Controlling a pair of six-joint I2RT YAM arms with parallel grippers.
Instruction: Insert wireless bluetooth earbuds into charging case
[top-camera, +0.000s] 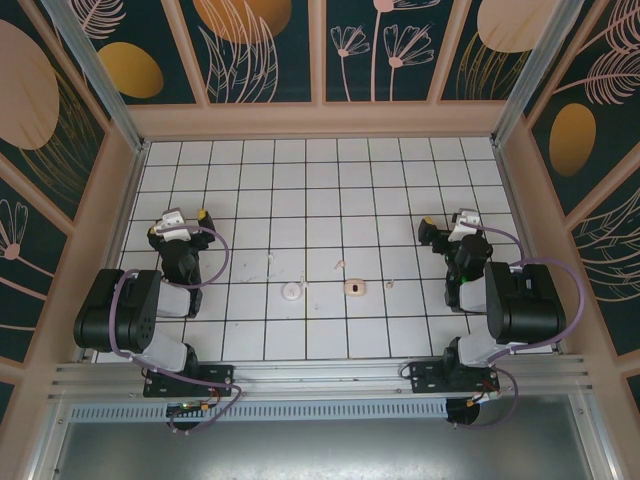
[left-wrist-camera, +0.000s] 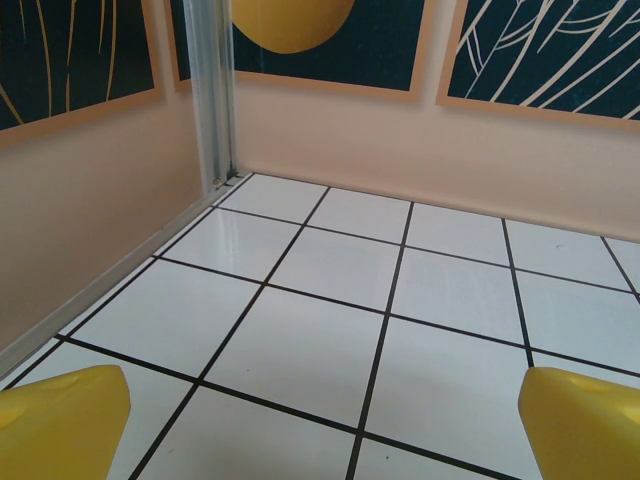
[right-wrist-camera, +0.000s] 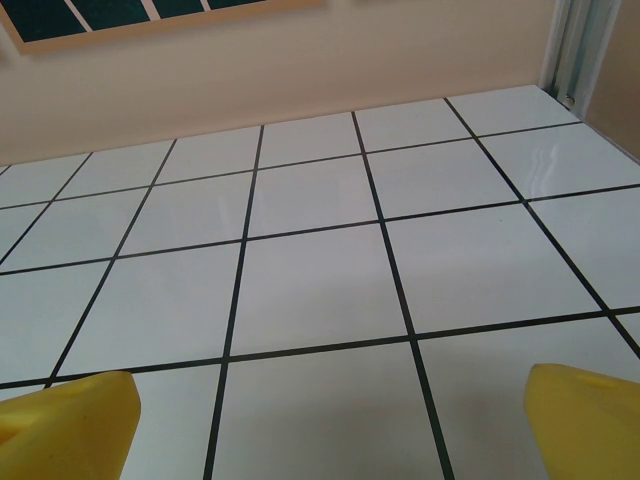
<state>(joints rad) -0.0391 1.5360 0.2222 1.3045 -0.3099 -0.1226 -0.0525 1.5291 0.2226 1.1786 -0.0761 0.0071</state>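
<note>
With the left gripper (left-wrist-camera: 323, 405) and right gripper (right-wrist-camera: 330, 410) both spread and empty, an earbud (top-camera: 341, 264) near the charging case (top-camera: 355, 288) — tiny, easily nudged — is best approached squarely from above.

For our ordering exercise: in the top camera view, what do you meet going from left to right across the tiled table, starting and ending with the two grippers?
left gripper → leftmost earbud piece → white disc → pink disc → rightmost earbud piece → right gripper
</note>
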